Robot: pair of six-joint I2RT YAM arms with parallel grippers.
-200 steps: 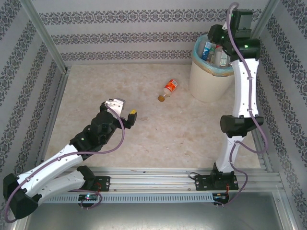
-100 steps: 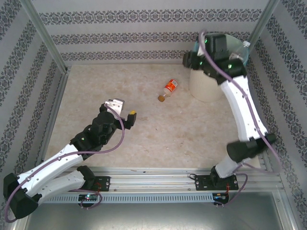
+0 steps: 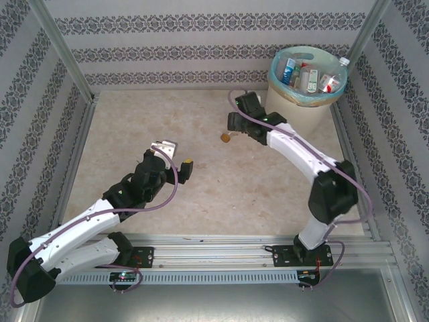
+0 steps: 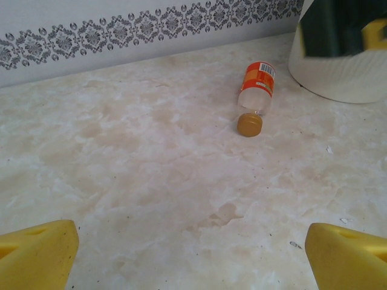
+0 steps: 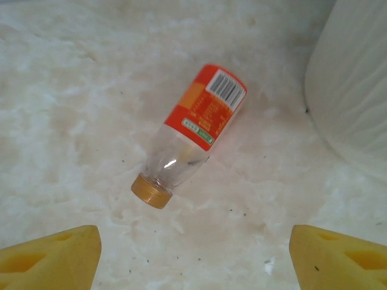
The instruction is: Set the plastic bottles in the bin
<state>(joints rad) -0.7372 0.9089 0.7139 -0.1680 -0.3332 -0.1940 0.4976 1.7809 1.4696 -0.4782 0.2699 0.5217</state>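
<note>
— Where is the loose one, measured from the bin?

— The orange-labelled bottle lies on its side on the table, just left of the bin's foot and apart from its wall. Its brown cap points away from the bin, and its barcode end is the nearer one.

— And the right gripper?

— It hangs over that bottle, on the bin's left side. In its wrist camera the yellow pads stand far apart at the two lower corners, with bare tabletop between them. The jaws are spread and hold nothing.

— The left gripper?

— Well away from the bin, farther left and nearer the arm bases, and facing toward it. Its pads are spread wide too, nothing between them. The bottle and the bin's white wall show ahead of it.

— What sits inside the bin?

— Several bottles rest in the blue-green bag, with red and blue labels among them. They overlap, so I would guess five or so, but I cannot count them surely.
</note>
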